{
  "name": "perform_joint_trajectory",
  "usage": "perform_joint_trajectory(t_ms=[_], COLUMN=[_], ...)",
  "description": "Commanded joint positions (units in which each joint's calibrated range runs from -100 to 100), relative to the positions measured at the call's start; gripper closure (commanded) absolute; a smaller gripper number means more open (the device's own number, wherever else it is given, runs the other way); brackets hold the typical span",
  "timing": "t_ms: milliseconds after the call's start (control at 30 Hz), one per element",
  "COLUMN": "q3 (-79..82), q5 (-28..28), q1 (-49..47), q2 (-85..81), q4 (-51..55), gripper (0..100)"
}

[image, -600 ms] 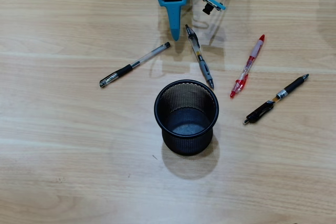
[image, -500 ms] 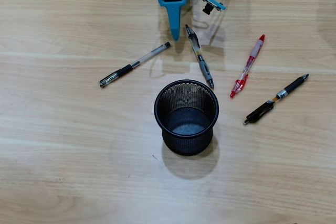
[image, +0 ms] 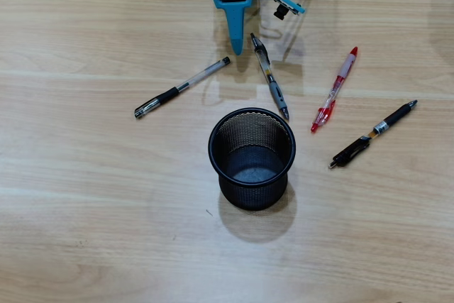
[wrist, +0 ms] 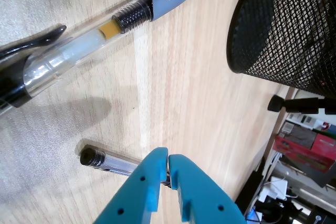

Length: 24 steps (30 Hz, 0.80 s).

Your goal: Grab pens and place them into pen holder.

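Four pens lie on the wooden table around the pen holder (image: 252,195), an upright black mesh cup with nothing inside. In the overhead view a clear-and-black pen (image: 182,88) is at upper left, one with a grey grip (image: 269,76) is above the cup, a red-and-white pen (image: 334,90) is to the right, and a black pen with a silver band (image: 372,135) lies farthest right. My blue gripper (image: 236,49) points down from the top edge, shut and empty, between the two clear pens' upper ends. The wrist view shows the gripper (wrist: 168,157) above the clear pen's end (wrist: 107,162), with the grey-grip pen (wrist: 79,45) and the holder (wrist: 283,40) beyond.
A small black camera on a cable (image: 284,10) hangs beside the arm at the top. Past the table edge, the wrist view shows a red box (wrist: 307,148) and cables. Bare wood spreads left of and below the cup.
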Motion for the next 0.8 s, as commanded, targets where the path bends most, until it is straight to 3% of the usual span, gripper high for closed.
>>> perform_joint_trajectory(t_ms=[0, 767], q3=[0.4, 0.4], q5=[0.2, -0.1], q1=[0.0, 0.4], q2=[-0.4, -0.4], q4=[-0.4, -0.4], gripper=[98, 98])
